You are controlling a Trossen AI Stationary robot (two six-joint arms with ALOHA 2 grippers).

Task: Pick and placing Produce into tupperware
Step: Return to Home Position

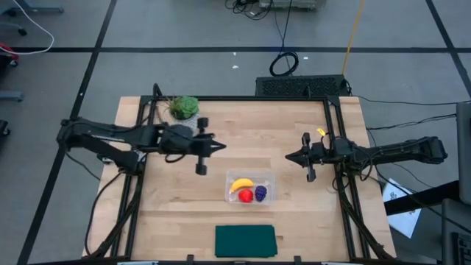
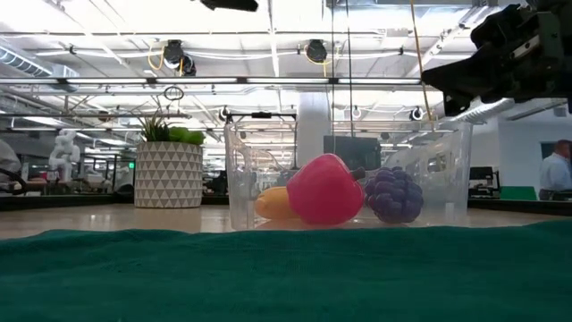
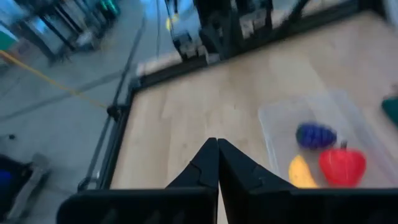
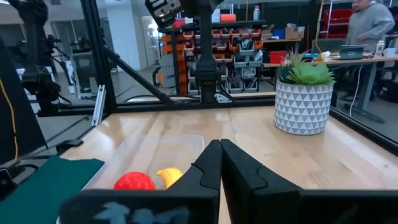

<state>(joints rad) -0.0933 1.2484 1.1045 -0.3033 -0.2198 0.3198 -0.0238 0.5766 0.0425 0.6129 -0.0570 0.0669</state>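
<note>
Both the left pincer (image 1: 219, 147) and right pincer (image 1: 290, 157) are closed and empty. Between them, a clear shallow plastic container (image 1: 229, 179) holds a curved yellow banana (image 1: 241, 184), round red fruit (image 1: 245, 196) and purple grape bunch (image 1: 260, 193). Loading judged complete.

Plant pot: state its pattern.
The pot is white with a grey triangle lattice; the right wrist view shows it best.

High: overhead, straight down, whole table (image 1: 294, 125) | Low: table-height, level, mat (image 2: 268, 268) nearest | Wrists: facing inward from opposite sides | Shared by all: tupperware (image 1: 269, 179)
</note>
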